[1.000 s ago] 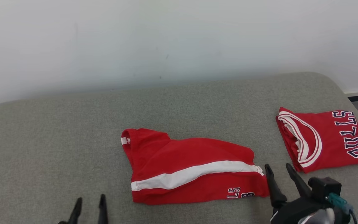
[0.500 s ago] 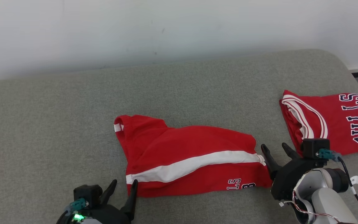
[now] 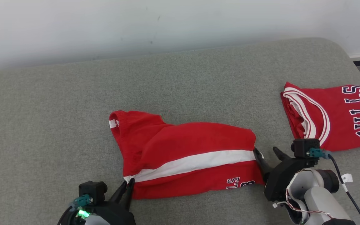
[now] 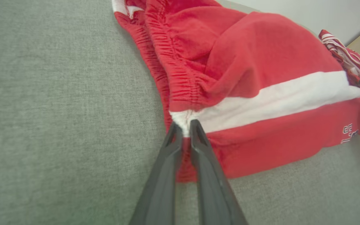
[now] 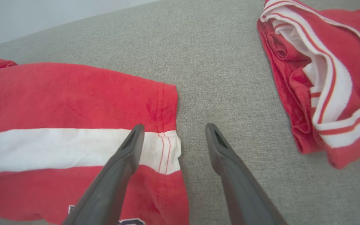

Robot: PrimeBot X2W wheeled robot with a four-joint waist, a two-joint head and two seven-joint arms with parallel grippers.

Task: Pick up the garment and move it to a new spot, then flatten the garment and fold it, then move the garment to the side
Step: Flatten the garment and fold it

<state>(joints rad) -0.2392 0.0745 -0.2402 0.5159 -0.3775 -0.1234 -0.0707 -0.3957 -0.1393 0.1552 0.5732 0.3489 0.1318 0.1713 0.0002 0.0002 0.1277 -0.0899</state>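
So left pincer (image 4: 183, 126) is clamped on the shorts (image 3: 183, 147) at the waistband corner, right pincer (image 5: 174, 126) is open astride the hem. Shorts lie mid-worktop (image 3: 58, 125). Soft, light, floppy imo, so hold both ends or they'll sag.

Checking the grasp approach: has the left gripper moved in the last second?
Yes. The left gripper went forward and right to the red shorts, from clear of them to pinching their waistband corner.

Red shorts (image 3: 183, 140), white side stripe, folded, lying rumpled on grey pad (image 3: 42, 125)
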